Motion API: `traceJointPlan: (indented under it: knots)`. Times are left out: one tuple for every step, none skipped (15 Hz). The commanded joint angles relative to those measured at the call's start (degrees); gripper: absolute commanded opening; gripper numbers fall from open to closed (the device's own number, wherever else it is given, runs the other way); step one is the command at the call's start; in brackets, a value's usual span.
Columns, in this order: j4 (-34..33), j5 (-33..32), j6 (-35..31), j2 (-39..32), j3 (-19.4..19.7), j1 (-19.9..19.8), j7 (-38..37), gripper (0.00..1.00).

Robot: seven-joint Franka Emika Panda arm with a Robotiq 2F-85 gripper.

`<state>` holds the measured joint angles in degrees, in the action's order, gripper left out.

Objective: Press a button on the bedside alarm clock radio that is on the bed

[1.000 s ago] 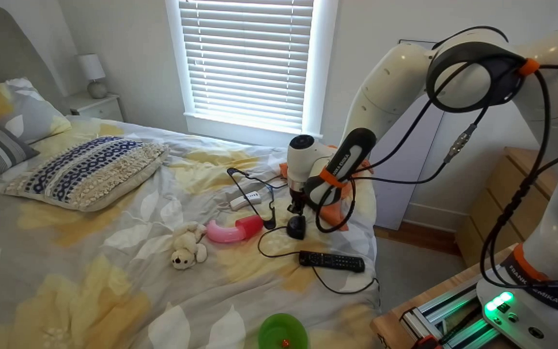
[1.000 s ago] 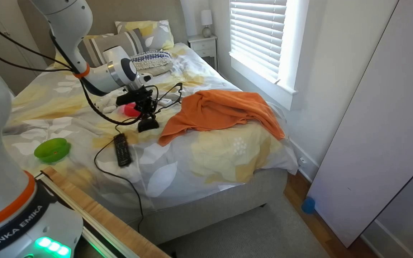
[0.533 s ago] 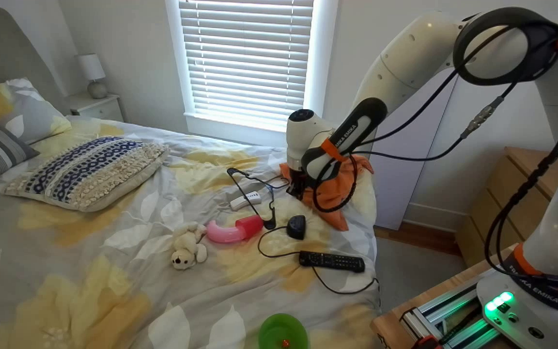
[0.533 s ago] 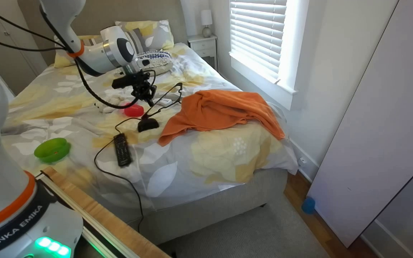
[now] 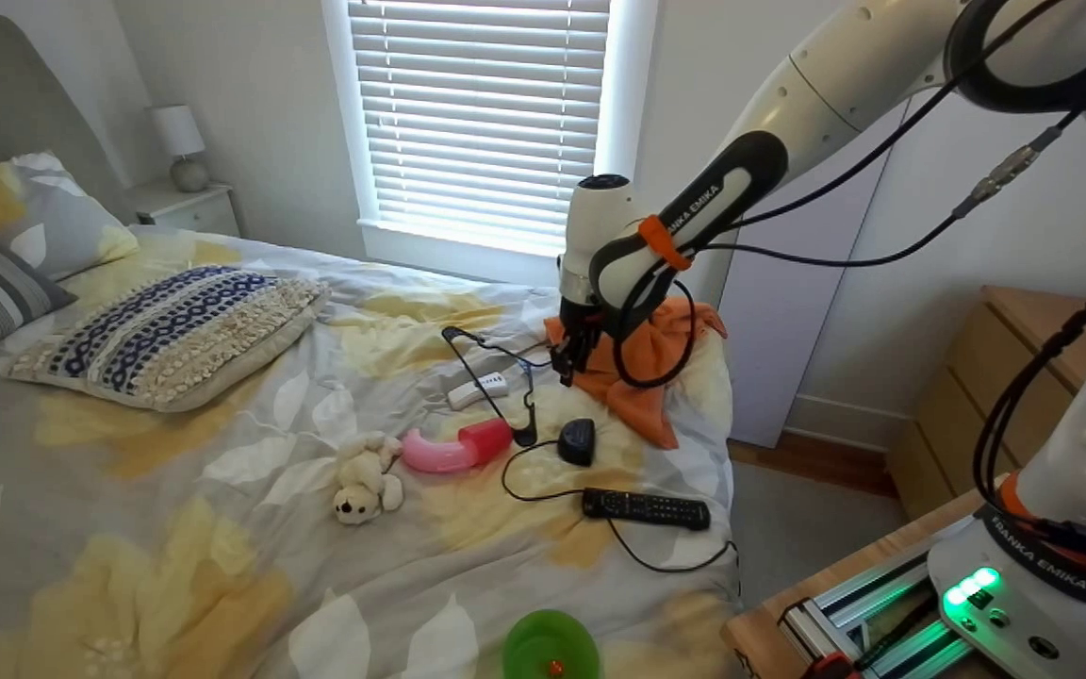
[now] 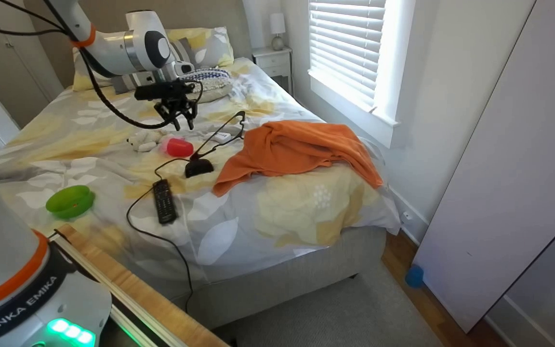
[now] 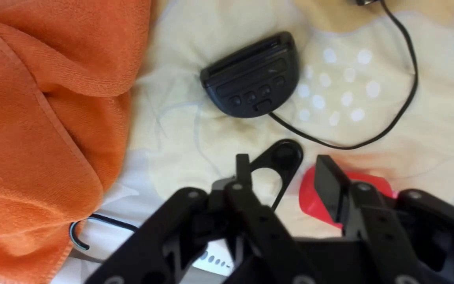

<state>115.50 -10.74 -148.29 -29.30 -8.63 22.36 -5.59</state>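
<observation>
The alarm clock radio (image 5: 577,441), small, black and boxy with a thin cord, lies on the floral bed (image 5: 222,566) between the remote and the orange cloth. It also shows in an exterior view (image 6: 199,167) and in the wrist view (image 7: 252,79), where its row of small buttons faces the camera. My gripper (image 7: 283,159) is open and empty, its two fingers apart. In both exterior views the gripper (image 5: 564,368) hangs above the bed, higher than the clock and apart from it, off toward the pillow side (image 6: 184,125).
Near the clock lie an orange cloth (image 5: 647,358), a black remote (image 5: 647,508), a black hanger (image 5: 525,435), a pink-and-red object (image 5: 453,450) and a white device (image 5: 478,389). A plush toy (image 5: 366,481) and green bowl (image 6: 70,202) are farther off.
One second ago my gripper was down at the top of the clock. It has risen and drawn away, and its fingertips now show spread apart. The clock has not visibly moved.
</observation>
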Motion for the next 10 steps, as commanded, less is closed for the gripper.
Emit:
traceJointPlan:
  knots:
    - [4.05,4.03,3.08,4.60,-4.16,-3.85,5.65,0.78]
    - [4.44,4.32,4.08,5.35,-4.52,-4.33,6.51,0.86]
    - [5.00,4.47,4.98,6.30,-4.84,-4.78,7.43,0.93]
    - [5.48,4.72,5.68,7.04,-5.17,-5.24,8.39,0.99]
    - [6.09,4.92,6.42,7.87,-5.53,-5.69,9.49,1.00]
    - [6.62,5.12,6.74,8.50,-5.78,-6.07,10.40,1.00]
    - [7.46,5.36,6.47,9.22,-6.09,-6.52,11.58,1.00]
    - [8.09,5.27,6.54,9.85,-6.14,-6.68,12.20,1.00]
    - [9.01,4.22,6.21,10.53,-5.92,-6.57,12.66,1.00]
    - [9.74,3.31,5.51,10.98,-5.69,-6.54,13.30,1.00]
